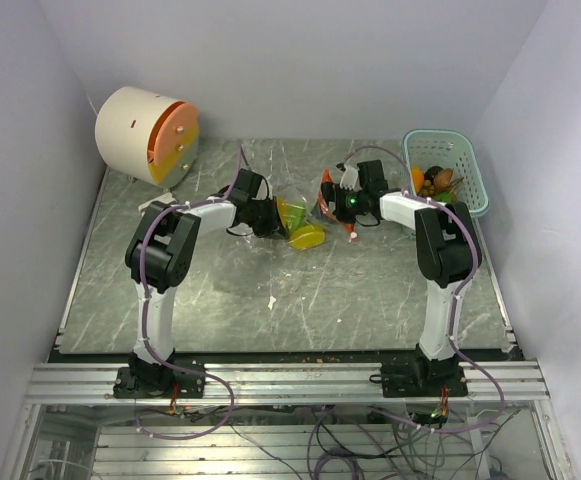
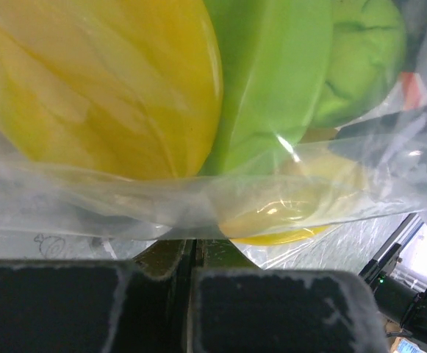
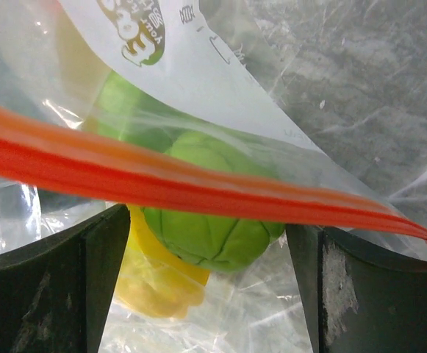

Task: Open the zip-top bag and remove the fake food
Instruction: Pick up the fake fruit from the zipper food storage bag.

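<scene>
Your overhead camera sits high behind the arm bases (image 1: 160, 378), looking forward and down over the whole tabletop (image 1: 300, 310) from well back. Your left wrist camera looks out past the left pincer (image 2: 191, 276) with the bag (image 2: 88, 198) filling its view at very close range, while your right wrist camera looks between the fingers of the right pincer (image 3: 206, 235), equally close. All three share that bag at mid-tabletop, the wrist views from opposite ends.

Twin arms, black and white.
Noted: left arm (image 1: 160, 255) and right arm (image 1: 440, 245) with white links, black joints, lilac cables (image 1: 145, 300) looped alongside; green light (image 1: 353, 200) at right wrist; right gripper (image 3: 206, 287) fingers (image 3: 44, 294) black, scuffed grey.
</scene>
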You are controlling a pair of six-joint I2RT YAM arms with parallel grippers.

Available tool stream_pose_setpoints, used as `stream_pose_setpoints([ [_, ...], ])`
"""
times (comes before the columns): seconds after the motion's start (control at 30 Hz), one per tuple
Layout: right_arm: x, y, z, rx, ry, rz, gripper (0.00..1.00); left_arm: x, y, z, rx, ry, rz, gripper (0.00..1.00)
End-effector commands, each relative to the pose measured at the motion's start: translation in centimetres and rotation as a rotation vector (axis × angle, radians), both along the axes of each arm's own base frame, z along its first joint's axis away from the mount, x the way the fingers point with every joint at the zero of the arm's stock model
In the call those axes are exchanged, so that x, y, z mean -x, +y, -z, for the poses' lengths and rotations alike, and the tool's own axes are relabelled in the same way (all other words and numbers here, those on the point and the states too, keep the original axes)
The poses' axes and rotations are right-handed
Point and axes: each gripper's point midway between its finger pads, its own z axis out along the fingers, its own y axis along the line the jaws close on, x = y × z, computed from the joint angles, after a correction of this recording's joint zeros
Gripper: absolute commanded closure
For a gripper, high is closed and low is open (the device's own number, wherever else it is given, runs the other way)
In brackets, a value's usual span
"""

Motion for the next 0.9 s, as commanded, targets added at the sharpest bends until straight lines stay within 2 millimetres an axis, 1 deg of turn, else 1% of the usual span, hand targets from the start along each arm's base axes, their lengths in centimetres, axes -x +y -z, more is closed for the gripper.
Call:
stream_pose_setpoints([
  [0.0,-1.4,1.1,0.8,-0.012,-0.017,0.019,0.14,-0.1,-0.9,-0.8,0.036,-0.027,0.043,0.93],
  [0.07,-2.0,1.3,0.8,-0.013,-0.02,0.036,0.18,-0.1,-1.0,-0.9,0.042,-0.025,0.047,0.93],
  [0.2,-2.7,0.8,0.6,0.02,-0.026,0.064,0.35,-0.2,-0.9,-1.4,0.039,-0.034,0.048,0.93],
  [0.33,-2.7,-0.7,-0.6,0.081,-0.064,0.108,0.42,-0.3,-0.6,-1.6,0.047,-0.025,0.028,0.93],
  [0.43,-2.7,-2.1,-2.6,0.103,-0.091,0.147,0.44,-1.0,0.1,-1.4,0.057,-0.012,-0.009,0.93],
  [0.47,-2.8,-2.7,-3.7,0.112,-0.112,0.165,0.45,-1.3,0.4,-1.4,0.06,-0.011,-0.024,0.93],
  [0.57,-2.8,-5.0,-6.1,0.142,-0.145,0.218,0.46,-2.4,1.4,-1.6,0.066,-0.014,-0.07,0.93],
  [0.63,-3.0,-7.1,-7.8,0.149,-0.165,0.264,0.47,-3.1,1.9,-1.7,0.066,-0.018,-0.095,0.93],
  [0.73,-3.2,-9.6,-11.2,0.134,-0.21,0.323,0.48,-4.0,2.2,-2.0,0.068,-0.026,-0.113,0.93],
  [0.87,-4.2,-13.0,-16.5,0.098,-0.302,0.419,0.48,-4.4,2.3,-2.5,0.066,-0.04,-0.117,0.93],
])
